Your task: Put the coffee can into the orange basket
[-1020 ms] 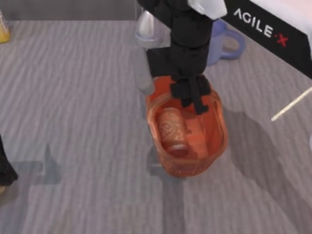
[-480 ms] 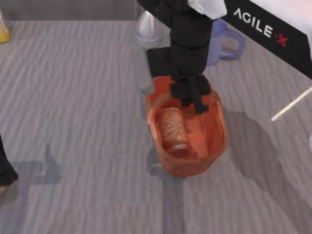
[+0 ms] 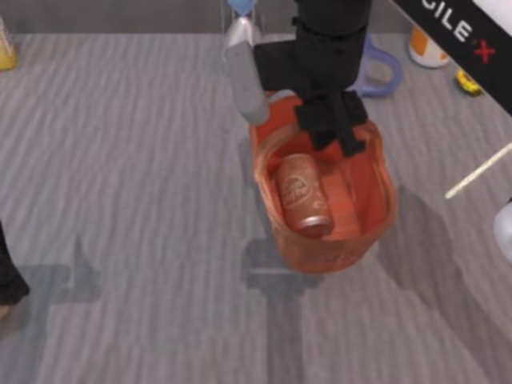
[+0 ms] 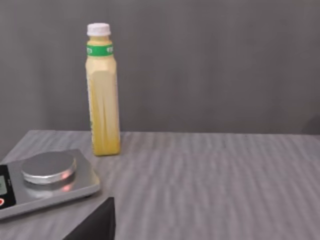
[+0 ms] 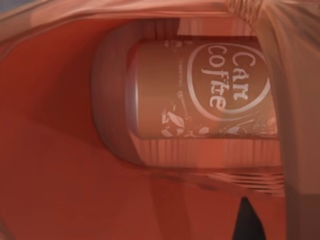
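Observation:
The orange basket hangs a little above the table in the middle of the top view, its shadow on the tabletop below it. The coffee can lies on its side on the basket's floor; in the right wrist view the coffee can fills the picture, "Cam Coffee" on its label. My right gripper is over the basket's far rim, shut on the brownish handle. One dark fingertip shows. My left gripper is parked at the left edge, and one dark finger shows in its wrist view.
A blue mug and a white-and-orange bottle stand behind the basket. A pale grey object is by its far left rim. A yellow bottle and a silver scale are at the far left. A thin white stick lies right.
The right arm has risen and the basket came up with it, shifting slightly right and back, the can still inside. The left arm has not moved.

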